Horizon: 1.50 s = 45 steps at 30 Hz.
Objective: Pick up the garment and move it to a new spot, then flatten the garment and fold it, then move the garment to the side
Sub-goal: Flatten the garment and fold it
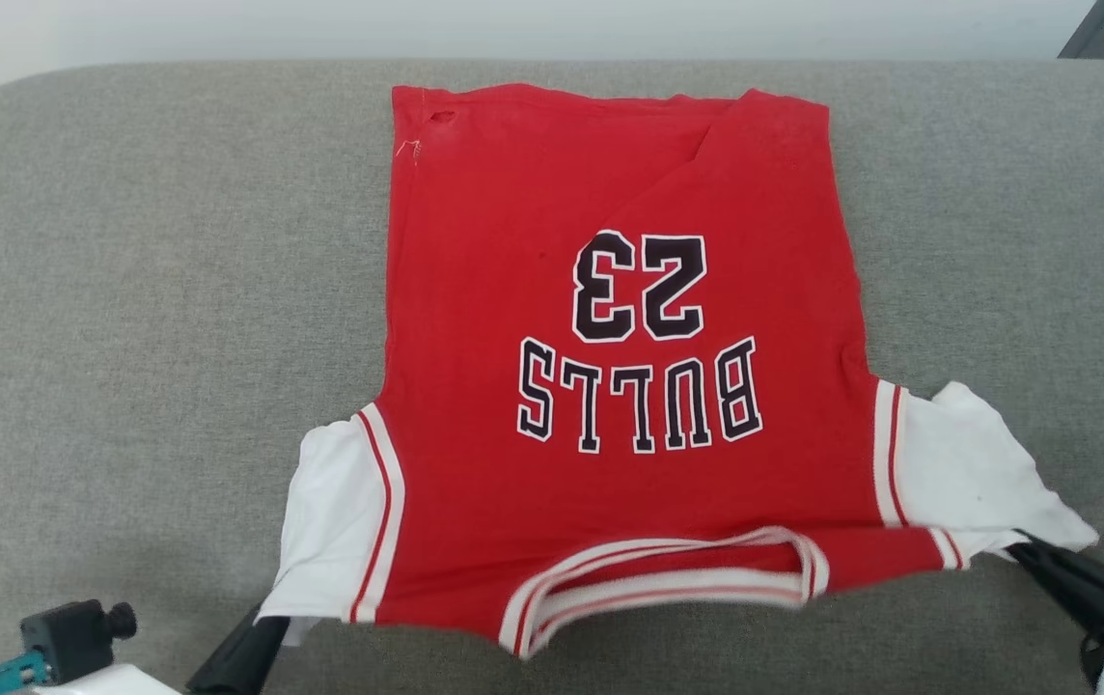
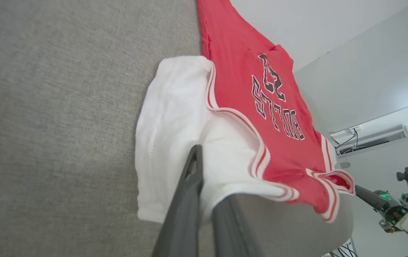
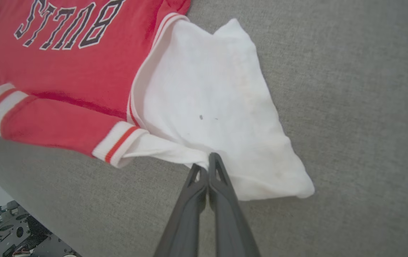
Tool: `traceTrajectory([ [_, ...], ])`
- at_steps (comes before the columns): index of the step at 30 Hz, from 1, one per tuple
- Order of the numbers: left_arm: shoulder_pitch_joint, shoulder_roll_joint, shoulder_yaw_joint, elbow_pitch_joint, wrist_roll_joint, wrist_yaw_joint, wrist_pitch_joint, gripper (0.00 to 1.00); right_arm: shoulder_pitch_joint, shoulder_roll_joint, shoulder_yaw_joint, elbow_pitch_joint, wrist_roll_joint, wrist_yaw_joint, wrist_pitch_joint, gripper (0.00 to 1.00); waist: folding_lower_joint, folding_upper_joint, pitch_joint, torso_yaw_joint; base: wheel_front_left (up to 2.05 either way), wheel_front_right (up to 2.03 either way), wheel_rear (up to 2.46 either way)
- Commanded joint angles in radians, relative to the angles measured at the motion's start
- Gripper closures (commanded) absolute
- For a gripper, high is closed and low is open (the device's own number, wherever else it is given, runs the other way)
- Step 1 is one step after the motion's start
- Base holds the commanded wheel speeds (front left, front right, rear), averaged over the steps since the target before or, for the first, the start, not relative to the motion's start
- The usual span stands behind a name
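The garment (image 1: 610, 338) lies on the cushion (image 1: 127, 290), left hand (image 1: 262, 625) at its near-left corner, right hand (image 1: 1030, 552) at its near-right.

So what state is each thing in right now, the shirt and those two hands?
Shirt, spread flat on the grey surface, print up, not yet folded.
Collar, lying open at the edge nearest the robot.
Left hand, shut on the shirt's left sleeve.
Right hand, shut on the edge of the right sleeve.
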Motion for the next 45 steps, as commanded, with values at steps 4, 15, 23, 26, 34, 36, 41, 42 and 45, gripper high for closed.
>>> traceTrajectory([
  [4, -0.011, -0.031, -0.017, 0.027, 0.021, 0.007, 0.002, 1.0, 0.075, 0.077, -0.108, -0.066, -0.076, -0.003, 0.072, 1.0, -0.0001, -0.0001, 0.013, 0.003, 0.0, 0.0, 0.0],
  [15, -0.099, -0.131, -0.079, 0.16, 0.017, -0.001, 0.03, 1.0, 0.124, 0.27, -0.217, -0.098, -0.23, -0.002, 0.248, 0.87, -0.0001, -0.0001, 0.029, 0.017, 0.0, 0.0, 0.0],
  [23, -0.119, -0.141, -0.101, 0.147, 0.037, -0.002, 0.013, 1.0, 0.153, 0.223, -0.326, -0.217, -0.256, -0.002, 0.332, 0.0, -0.0001, -0.0001, 0.035, 0.033, 0.0, 0.0, 0.0],
  [26, -0.125, -0.143, -0.102, 0.126, 0.047, -0.002, 0.008, 1.0, 0.139, 0.185, -0.444, -0.287, -0.242, -0.002, 0.398, 0.0, -0.0001, -0.0001, 0.048, 0.045, 0.0, 0.0, 0.0],
  [34, -0.189, -0.171, -0.139, 0.065, 0.109, -0.001, 0.01, 1.0, -0.147, 0.148, -0.549, -0.277, -0.271, -0.002, 0.571, 0.0, -0.0001, -0.0001, 0.131, 0.12, 0.0, 0.0, 0.0],
  [36, -0.203, -0.177, -0.145, 0.06, 0.111, -0.001, 0.012, 1.0, -0.203, 0.15, -0.538, -0.251, -0.277, -0.002, 0.589, 0.0, -0.0001, -0.0001, 0.144, 0.133, 0.0, 0.0, 0.0],
  [41, -0.259, -0.21, -0.184, 0.036, 0.145, -0.001, 0.015, 1.0, -0.483, 0.174, -0.455, -0.077, -0.333, -0.002, 0.665, 0.0, -0.0001, -0.0001, 0.207, 0.2, 0.0, 0.0, 0.0],
  [42, -0.27, -0.216, -0.192, 0.031, 0.152, -0.001, 0.014, 1.0, -0.538, 0.179, -0.44, -0.035, -0.348, -0.002, 0.677, 0.0, -0.0001, -0.0001, 0.219, 0.213, 0.0, 0.0, 0.0],
  [45, -0.296, -0.242, -0.218, 0.02, 0.17, -0.001, 0.01, 1.0, -0.672, 0.191, -0.39, 0.089, -0.4, -0.002, 0.704, 0.0, -0.0001, -0.0001, 0.251, 0.256, 0.0, 0.0, 0.0],
])
